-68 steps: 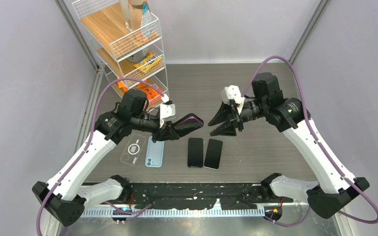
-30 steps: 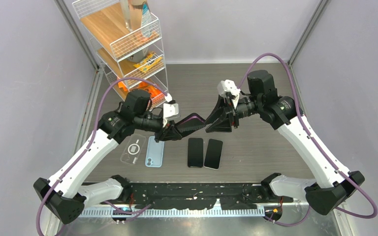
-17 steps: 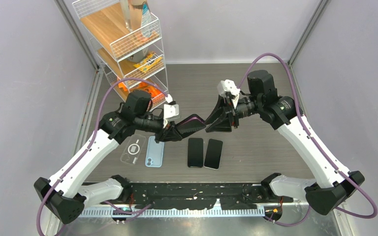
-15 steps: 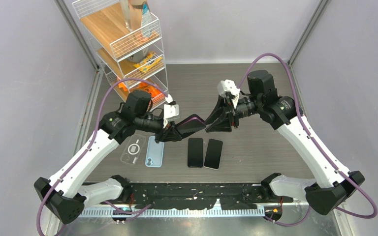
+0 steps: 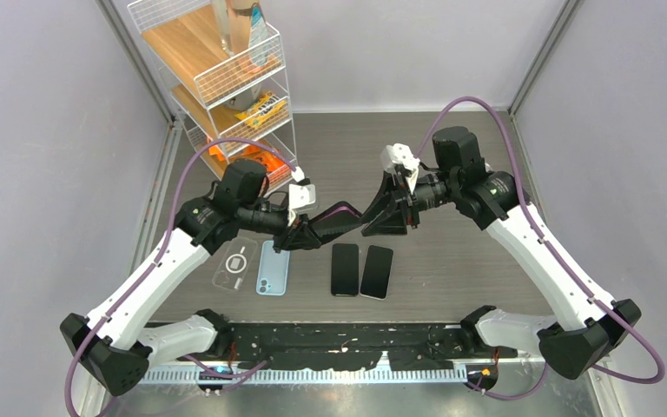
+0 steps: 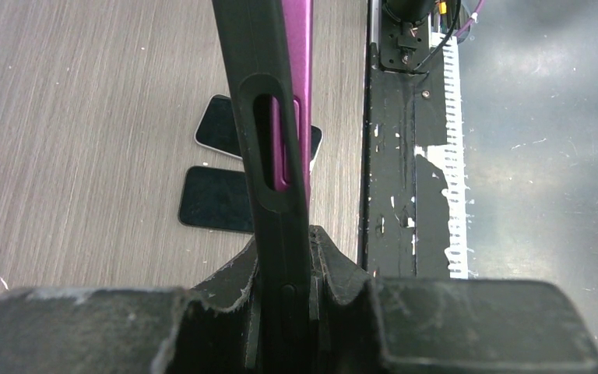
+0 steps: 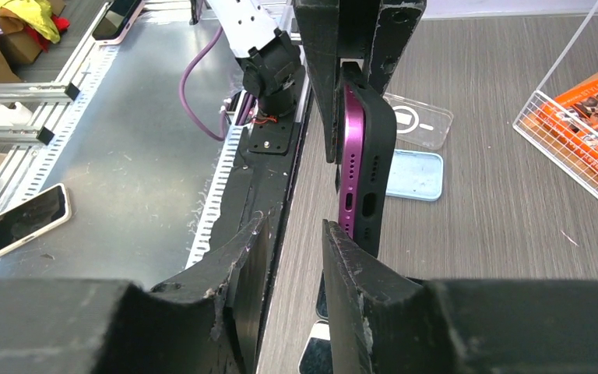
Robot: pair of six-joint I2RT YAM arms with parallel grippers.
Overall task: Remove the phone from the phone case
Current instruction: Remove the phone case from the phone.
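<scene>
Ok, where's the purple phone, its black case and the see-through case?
purple phone (image 7: 353, 148): right wrist view, on its purple side edge.
black case (image 7: 379, 148): right wrist view, on its black side wall.
see-through case (image 5: 236, 263): top external view, on its flat middle.

The bench (image 5: 460, 252) is a dark grey wood-grain surface with a black perforated strip (image 5: 347, 354) along its near edge. Near that edge, left of the middle, a clear phone case (image 5: 235, 263) with a white ring lies flat. Just beside it on the right is a pale blue handset or case (image 5: 273, 268); which one cannot be told. Further right, two black phones (image 5: 345, 269) (image 5: 377, 271) lie face-up side by side, almost touching. A white wire shelf rack (image 5: 226, 82) stands in the far left corner.
</scene>
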